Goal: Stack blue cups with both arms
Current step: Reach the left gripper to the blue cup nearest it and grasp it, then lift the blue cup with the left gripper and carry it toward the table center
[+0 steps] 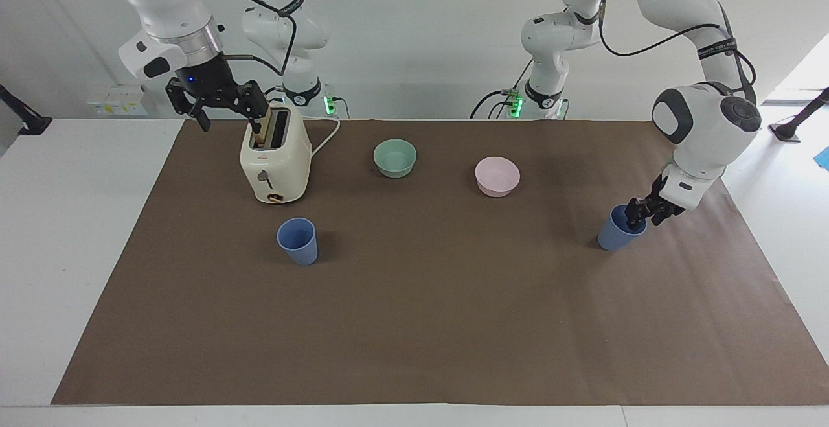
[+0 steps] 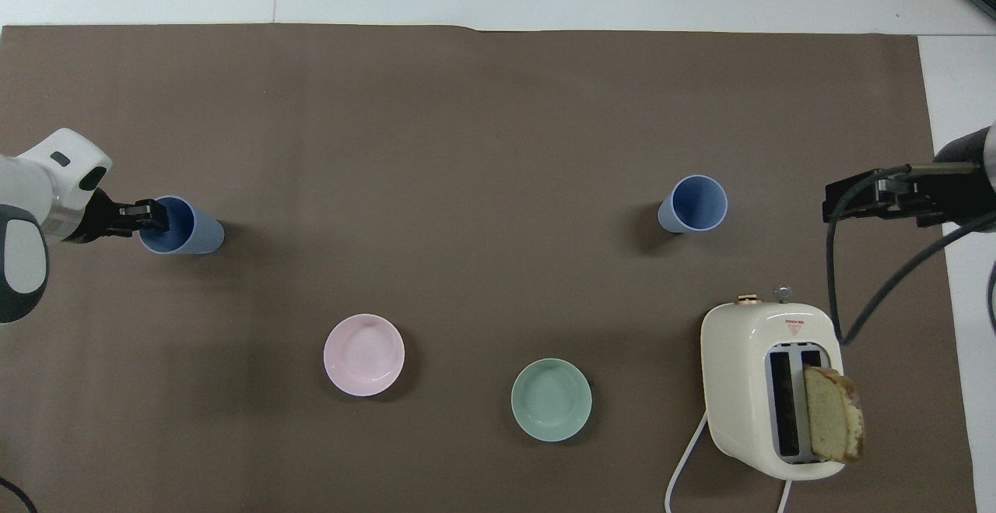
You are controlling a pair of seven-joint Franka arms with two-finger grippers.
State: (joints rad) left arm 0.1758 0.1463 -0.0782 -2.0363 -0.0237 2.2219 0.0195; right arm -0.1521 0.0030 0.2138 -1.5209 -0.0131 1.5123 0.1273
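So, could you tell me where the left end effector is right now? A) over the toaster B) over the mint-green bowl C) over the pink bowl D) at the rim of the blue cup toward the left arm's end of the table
D: the left end effector sits at the rim of that blue cup, one finger apparently dipping inside it.

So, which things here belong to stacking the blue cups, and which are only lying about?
For the job:
- blue cup at the left arm's end, left hand at its rim
- blue cup by the toaster
- right hand, waiting

Only lying about:
- toaster with bread
- green bowl
- pink bowl
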